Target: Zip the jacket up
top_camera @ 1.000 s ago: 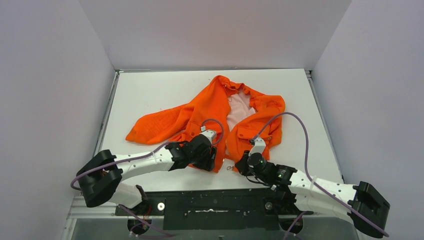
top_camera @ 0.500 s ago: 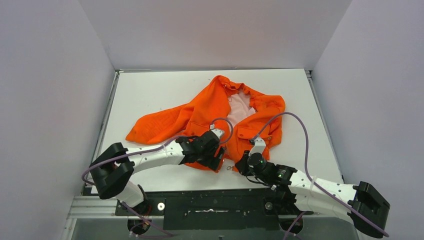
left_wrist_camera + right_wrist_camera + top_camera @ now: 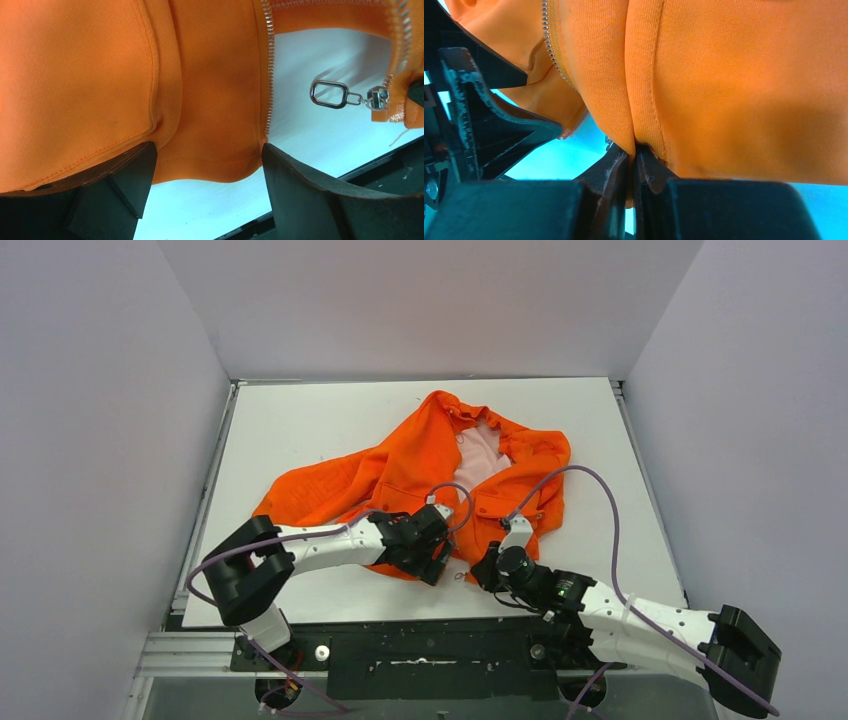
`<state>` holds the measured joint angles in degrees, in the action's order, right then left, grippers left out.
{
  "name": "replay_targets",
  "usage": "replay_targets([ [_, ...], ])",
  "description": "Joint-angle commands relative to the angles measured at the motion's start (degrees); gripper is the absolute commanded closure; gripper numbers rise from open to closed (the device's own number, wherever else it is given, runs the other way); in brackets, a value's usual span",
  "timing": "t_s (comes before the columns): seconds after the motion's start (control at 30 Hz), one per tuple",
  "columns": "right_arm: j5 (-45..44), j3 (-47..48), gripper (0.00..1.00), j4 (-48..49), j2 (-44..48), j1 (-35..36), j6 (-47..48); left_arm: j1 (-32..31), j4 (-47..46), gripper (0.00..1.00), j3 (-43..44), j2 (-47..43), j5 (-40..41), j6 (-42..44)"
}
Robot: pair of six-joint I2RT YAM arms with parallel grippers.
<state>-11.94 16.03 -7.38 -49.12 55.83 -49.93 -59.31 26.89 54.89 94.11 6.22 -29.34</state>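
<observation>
– Orange jacket (image 3: 440,475) is lying crumpled on the white table (image 3: 300,420), spreading from close to the far edge toward the near edge. Its collar is pointing away from the arms, and pink lining (image 3: 480,455) is showing through the open front. Where are the grippers sitting?

– Both are working at the near hem. The left gripper (image 3: 432,562) is resting over the bottom corner of the left-hand panel. The right gripper (image 3: 482,570) is meeting the hem of the right-hand panel, just beside it.

– Left jaws?

– Standing apart. In the wrist view the two dark fingers (image 3: 125,175) are flanking the hem, with fabric sagging between them. Cannot tell whether either finger is pressing it.

– Zipper?

– Teeth (image 3: 268,75) are running down that panel's edge to the hem, ending by the right-hand finger. The slider (image 3: 378,97) is sitting low on the other panel's row, at the far right of the view. The metal pull (image 3: 330,94) is lying flat on the table in the gap. The two rows are lying apart.

– Right jaws?

– Together, pinching a fold of the hem between the tips (image 3: 631,160). Orange cloth is bulging above them, filling most of that view. A second line of teeth is curving down at upper left.
</observation>
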Motion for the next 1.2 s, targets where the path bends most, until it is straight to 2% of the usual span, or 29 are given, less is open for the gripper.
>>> replay_targets([
  [0.0, -1.62, -0.45, 1.0, 2.24, 1.85, -0.46, -0.11, -0.32, -0.14, 0.23, 3.24, 1.24, 1.25, -0.13],
  [0.33, -1.96, -0.73, 1.0, 1.95, 1.95, -0.46, -0.25, -0.3, -0.05, 0.23, 2.46, 2.75, 0.78, -0.61],
  [0.9, -1.95, -0.59, 1.0, 2.98, 0.38, -0.42, -0.32, -3.7, 1.29, 0.31, -0.57, 4.62, 2.98, -4.24],
  [1.07, -2.06, -0.72, 1.0, 2.92, 0.52, -0.41, -0.36, -4.76, 1.32, 0.39, -1.85, 5.88, 4.16, -5.49],
  [1.17, -2.04, -0.78, 1.0, 2.89, 0.74, -0.42, -0.38, -4.77, 1.16, 0.49, -2.54, 6.15, 4.4, -5.95],
])
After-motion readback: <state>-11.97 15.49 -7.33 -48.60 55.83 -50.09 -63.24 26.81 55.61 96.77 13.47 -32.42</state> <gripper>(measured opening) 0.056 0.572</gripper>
